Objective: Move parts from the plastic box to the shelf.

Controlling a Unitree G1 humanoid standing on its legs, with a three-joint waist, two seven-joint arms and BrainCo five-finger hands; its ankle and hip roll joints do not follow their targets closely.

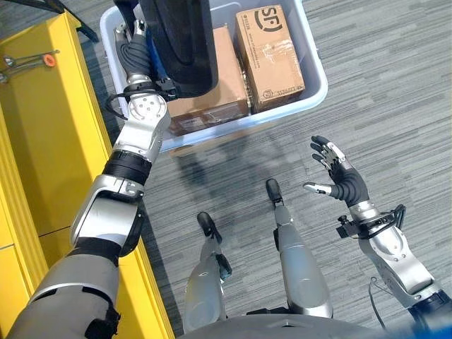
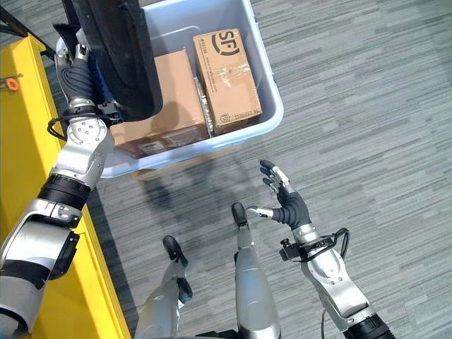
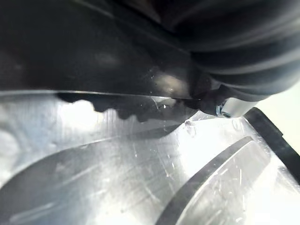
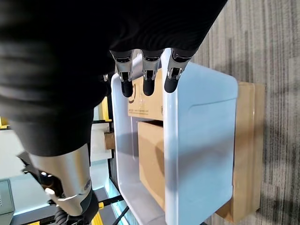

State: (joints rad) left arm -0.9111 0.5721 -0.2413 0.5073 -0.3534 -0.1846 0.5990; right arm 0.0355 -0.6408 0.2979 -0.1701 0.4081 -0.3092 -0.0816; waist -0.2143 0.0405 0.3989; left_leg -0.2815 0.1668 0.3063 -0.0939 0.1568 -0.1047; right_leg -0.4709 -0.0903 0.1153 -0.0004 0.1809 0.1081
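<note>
Pale-blue plastic box (image 1: 316, 78) on a brown cardboard carton beside yellow shelf (image 1: 42, 141), holding brown cardboard cartons (image 2: 226, 70); left hand (image 1: 131, 49) at its rim beneath black part (image 1: 180, 42), grasp unclear; right hand (image 1: 339, 173) open, empty; risk: part slipping.

- plastic box (image 1: 316, 85): pale blue-white walls, brown cardboard boxes (image 1: 268, 53) inside, the one farthest from the shelf with black print
- black part (image 1: 180, 42): plain dark, over the plastic box
- shelf (image 1: 42, 127): bright yellow
- floor (image 1: 381, 92): grey carpet with fine streaks
- right hand (image 1: 337, 176): silver fingers, dark tips
</note>
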